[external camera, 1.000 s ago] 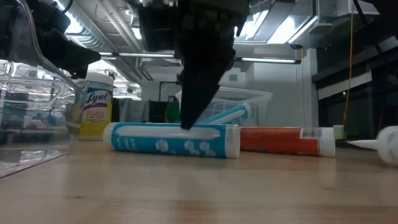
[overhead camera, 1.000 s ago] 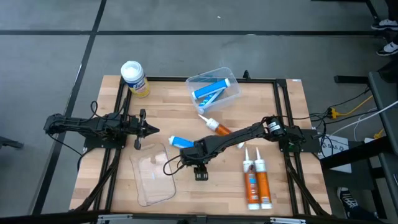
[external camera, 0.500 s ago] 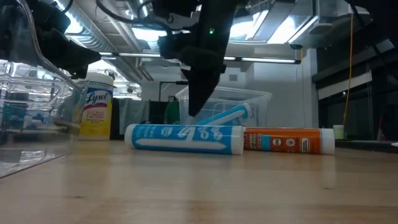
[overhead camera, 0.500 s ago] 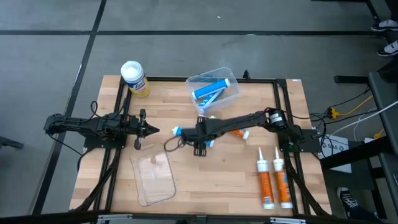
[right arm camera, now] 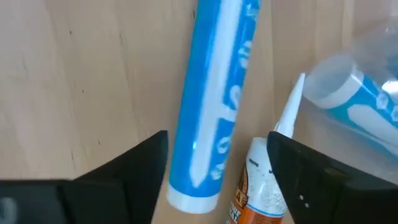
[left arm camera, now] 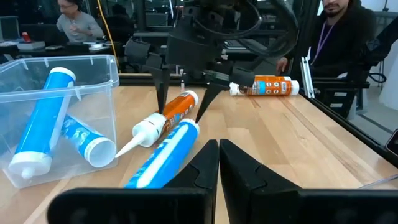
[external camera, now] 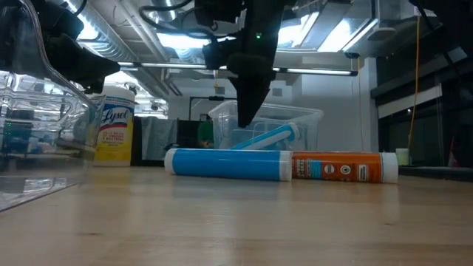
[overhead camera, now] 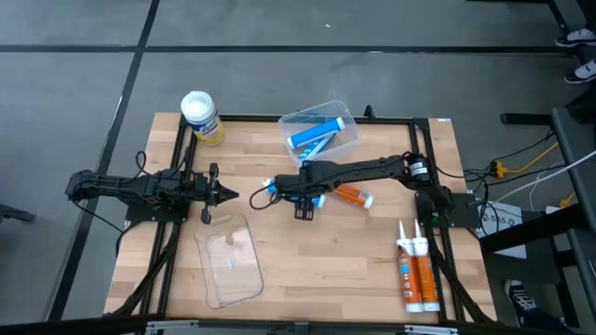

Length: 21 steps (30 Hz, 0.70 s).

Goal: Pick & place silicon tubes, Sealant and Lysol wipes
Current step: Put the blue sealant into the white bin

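Your right gripper (overhead camera: 279, 192) hangs with fingers spread apart over the smooth blue tube (external camera: 225, 163) lying flat on the wood-grain table (overhead camera: 317, 261), gripping nothing. Your left gripper (overhead camera: 226, 194) is pressed together. The stubby yellow Lysol wipes (overhead camera: 201, 117) stand at the table's far-left corner.

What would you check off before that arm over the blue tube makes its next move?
1. Right gripper jaws open: ok, spread wide.
2. Jaws straddle the blue tube: ok, one on each side in the right wrist view.
3. Tube lying free on the table: ok, flat on the wood.
4. Orange tube clear of the grasp: not ok, it lies right beside the blue one.
5. Clear bin has room: cannot tell, two blue tubes already inside.
6. Left gripper out of the way: ok, shut and off to the side.
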### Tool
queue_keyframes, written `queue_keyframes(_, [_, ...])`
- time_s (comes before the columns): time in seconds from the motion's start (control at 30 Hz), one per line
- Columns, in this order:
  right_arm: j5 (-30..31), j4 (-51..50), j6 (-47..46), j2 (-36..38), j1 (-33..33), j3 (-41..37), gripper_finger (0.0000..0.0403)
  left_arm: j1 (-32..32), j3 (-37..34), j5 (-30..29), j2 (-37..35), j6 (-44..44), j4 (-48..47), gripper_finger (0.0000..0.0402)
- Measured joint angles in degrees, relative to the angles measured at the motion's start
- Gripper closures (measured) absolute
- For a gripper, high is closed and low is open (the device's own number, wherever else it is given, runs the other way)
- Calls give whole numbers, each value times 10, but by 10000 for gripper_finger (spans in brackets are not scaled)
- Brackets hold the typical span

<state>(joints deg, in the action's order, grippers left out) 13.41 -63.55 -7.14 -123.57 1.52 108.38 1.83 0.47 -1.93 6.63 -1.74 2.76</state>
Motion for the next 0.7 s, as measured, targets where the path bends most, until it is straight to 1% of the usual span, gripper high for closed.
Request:
queue_keyframes(0.17, [-3, 5, -31, -3, -21, 0, 73, 0, 0, 0, 0, 0, 0, 393])
queue_keyframes(0.27, [-5, 7, -30, -3, -36, 0, 57, 0, 0, 0, 0, 0, 0, 393])
queue_keyframes(0.4, [-7, 8, -26, -8, -53, 0, 52, 0, 0, 0, 0, 0, 0, 389])
queue_keyframes(0.53, [-35, 25, -14, -19, -63, 0, 51, 0, 0, 0, 0, 0, 0, 391])
queue_keyframes(0.7, [-48, 32, -23, -27, -66, 0, 51, 0, 0, 0, 0, 0, 0, 393])
